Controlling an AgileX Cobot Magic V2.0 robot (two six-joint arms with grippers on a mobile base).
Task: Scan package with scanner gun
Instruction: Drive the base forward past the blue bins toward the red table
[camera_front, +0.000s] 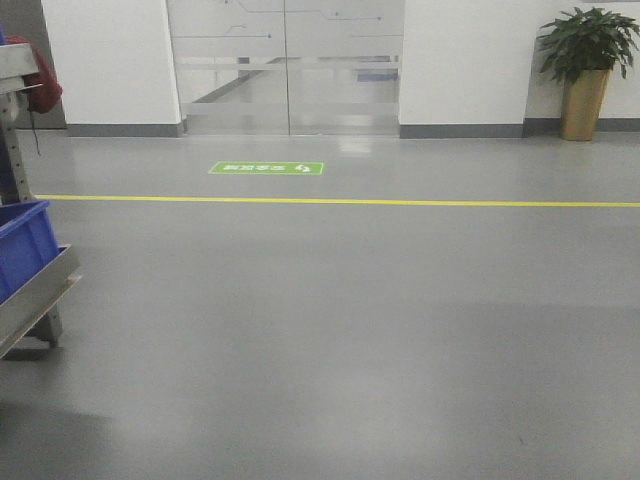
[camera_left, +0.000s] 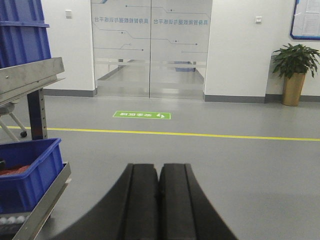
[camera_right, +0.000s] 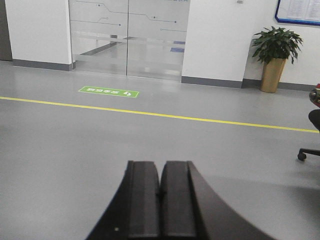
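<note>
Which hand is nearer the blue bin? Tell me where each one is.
Left. The left hand has the blue bin close by, just off to its left. The right hand faces only bare floor, with no bin anywhere in its view.

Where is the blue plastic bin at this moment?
The blue bin sits on the low shelf of the metal rack at the far left of the left wrist view, nearer than the yellow floor line and left of the left gripper.
</note>
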